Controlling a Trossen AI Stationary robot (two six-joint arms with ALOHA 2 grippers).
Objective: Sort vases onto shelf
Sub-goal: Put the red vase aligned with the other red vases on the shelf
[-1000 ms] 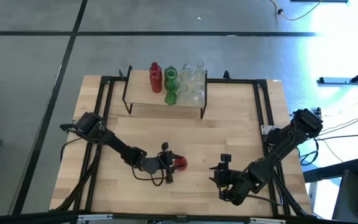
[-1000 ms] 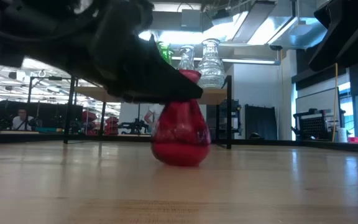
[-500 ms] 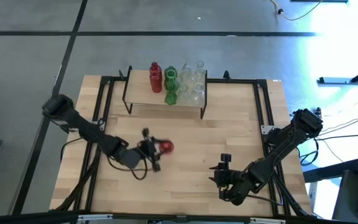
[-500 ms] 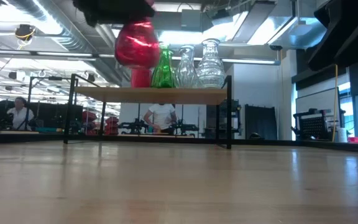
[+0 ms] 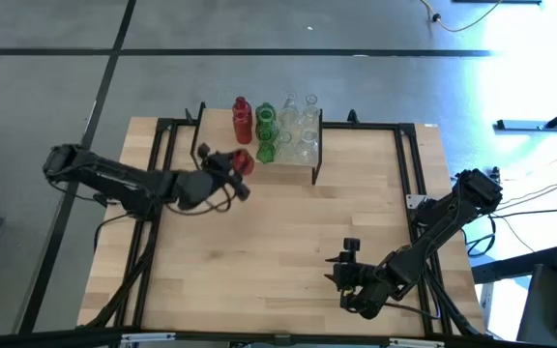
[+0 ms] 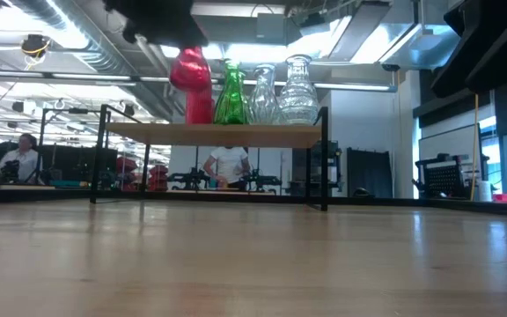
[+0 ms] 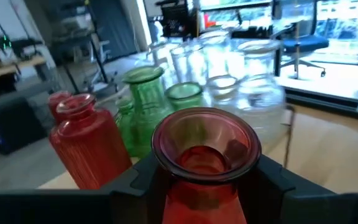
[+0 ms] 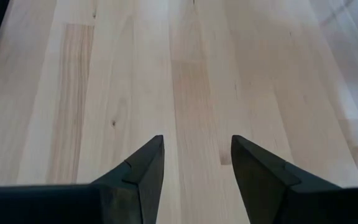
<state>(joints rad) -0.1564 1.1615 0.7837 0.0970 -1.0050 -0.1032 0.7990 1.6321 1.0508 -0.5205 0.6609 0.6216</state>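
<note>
A red glass vase, round-bodied and wide-mouthed, sits clenched in the left tool at the shelf's six-o'clock edge; the right tool idles, parted, low over the surface.

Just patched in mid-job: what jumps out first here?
The left gripper holds a red vase by its neck, up at the shelf's front edge. Behind it a red, green and clear vase cluster already fills the shelf. The right gripper waits open over the table's near right.
</note>
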